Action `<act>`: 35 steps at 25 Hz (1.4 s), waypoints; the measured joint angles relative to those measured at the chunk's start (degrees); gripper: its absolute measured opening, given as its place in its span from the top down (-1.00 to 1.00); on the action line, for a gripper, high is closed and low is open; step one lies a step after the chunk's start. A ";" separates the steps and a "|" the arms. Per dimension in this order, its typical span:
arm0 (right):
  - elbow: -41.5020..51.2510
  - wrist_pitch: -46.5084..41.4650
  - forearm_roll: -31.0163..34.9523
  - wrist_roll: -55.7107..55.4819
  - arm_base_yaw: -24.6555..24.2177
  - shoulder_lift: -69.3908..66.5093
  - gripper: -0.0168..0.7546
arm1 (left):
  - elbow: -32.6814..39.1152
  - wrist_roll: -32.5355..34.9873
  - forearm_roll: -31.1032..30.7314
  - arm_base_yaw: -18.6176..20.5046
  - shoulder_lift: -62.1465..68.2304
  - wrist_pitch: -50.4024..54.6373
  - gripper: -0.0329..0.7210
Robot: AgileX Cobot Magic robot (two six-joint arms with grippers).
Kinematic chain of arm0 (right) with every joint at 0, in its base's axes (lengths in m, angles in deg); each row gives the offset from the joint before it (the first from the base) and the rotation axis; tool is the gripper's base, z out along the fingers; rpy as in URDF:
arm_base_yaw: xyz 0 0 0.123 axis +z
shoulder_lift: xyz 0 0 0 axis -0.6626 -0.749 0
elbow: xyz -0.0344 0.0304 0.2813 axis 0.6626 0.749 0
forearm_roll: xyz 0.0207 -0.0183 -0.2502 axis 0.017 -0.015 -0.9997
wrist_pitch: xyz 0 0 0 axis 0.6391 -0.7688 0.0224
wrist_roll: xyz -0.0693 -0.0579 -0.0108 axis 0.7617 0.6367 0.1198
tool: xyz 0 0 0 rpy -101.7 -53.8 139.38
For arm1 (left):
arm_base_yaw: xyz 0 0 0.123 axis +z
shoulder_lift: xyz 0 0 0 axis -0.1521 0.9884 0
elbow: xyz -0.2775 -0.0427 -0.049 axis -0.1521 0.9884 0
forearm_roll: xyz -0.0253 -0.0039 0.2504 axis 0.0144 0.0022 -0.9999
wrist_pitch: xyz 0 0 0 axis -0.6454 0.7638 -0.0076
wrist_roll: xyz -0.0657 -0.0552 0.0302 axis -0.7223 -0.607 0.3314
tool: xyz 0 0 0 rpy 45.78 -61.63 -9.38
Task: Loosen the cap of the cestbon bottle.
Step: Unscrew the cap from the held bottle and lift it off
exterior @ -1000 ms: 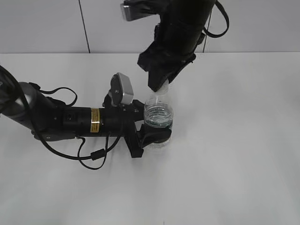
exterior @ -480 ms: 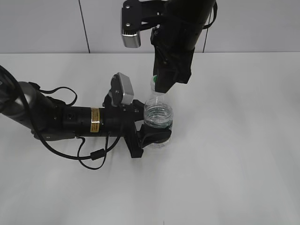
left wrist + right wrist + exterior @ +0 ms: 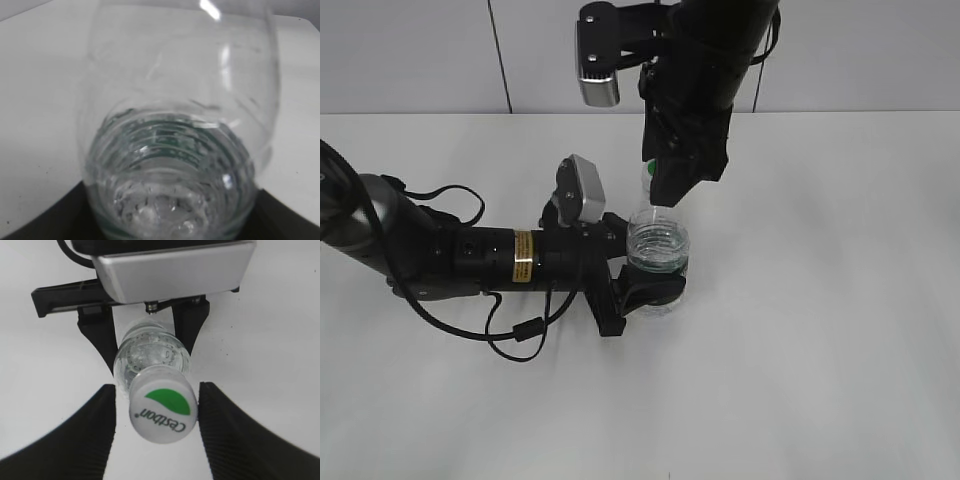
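The broad white matte surface carries the whole scene, with a pale panelled wall behind it. Across the surface's left half lies the long black left arm with a yellow label ring and loose black cables, reaching toward the middle. From the top edge the bulky black right arm hangs downward, a silver camera block beside it.

The left tool is clenched around the lower body of the small clear plastic cestbon water bottle, its black fingers on either side of the bottle near the base. The bottle stands upright at the middle of the surface, holding some water; the left wrist view fills with its ribbed clear wall and a trace of green band.

The right tool sits over the bottle's top, released: in the right wrist view its two dark ribbed fingers stand to either side of the small round white plastic screw cap, with a visible gap on each side. The cap shows a green half-circle mark and "Cestbon" lettering, and sits on the bottle's neck.
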 joint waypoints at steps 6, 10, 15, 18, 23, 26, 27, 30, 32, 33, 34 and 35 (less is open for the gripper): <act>0.00 0.00 0.62 -0.05 0.00 0.07 -0.35 | 0.00 0.00 0.00 0.00 0.00 0.00 -0.18; 0.00 0.00 0.64 -3.40 0.00 1.75 -0.36 | 0.00 -0.05 0.00 0.00 0.00 0.00 -0.18; 0.00 0.00 1.08 -15.95 0.00 3.23 -0.36 | 0.00 -0.05 0.00 0.00 0.00 0.05 -0.18; 0.00 0.00 1.08 -26.37 0.00 3.23 -0.36 | 0.00 -0.05 0.00 0.00 -0.01 0.05 -0.18; 0.00 0.00 0.45 -47.11 0.00 3.23 -0.36 | 0.00 -0.05 0.00 0.00 -0.01 0.05 -0.18; 0.00 0.00 -0.22 -59.29 0.00 3.23 -0.36 | 0.00 -0.05 0.00 0.00 -0.01 0.05 -0.18; 0.00 0.00 -0.36 -63.25 0.00 3.23 -0.36 | 0.00 -0.05 0.00 0.00 -0.01 0.05 -0.18; 0.00 0.00 -0.55 -72.27 0.00 3.23 -0.36 | -0.05 -0.05 -0.13 0.00 -0.01 0.05 -0.18; 0.00 0.00 -0.55 -75.31 0.00 3.23 -0.36 | -0.09 -0.10 -0.13 0.00 -0.01 0.05 -0.18; 0.00 -0.05 -0.55 -76.38 0.00 3.23 -0.36 | -0.09 -0.10 -0.13 0.00 -0.01 0.05 -0.18; 0.00 -0.05 -0.61 -77.16 0.00 3.23 -0.36 | -0.09 -0.10 -0.13 0.00 -0.01 0.05 -0.18; 0.00 -0.05 -0.61 -77.64 0.00 3.23 -0.36 | -0.09 -0.10 -0.13 0.00 -0.01 0.05 -0.18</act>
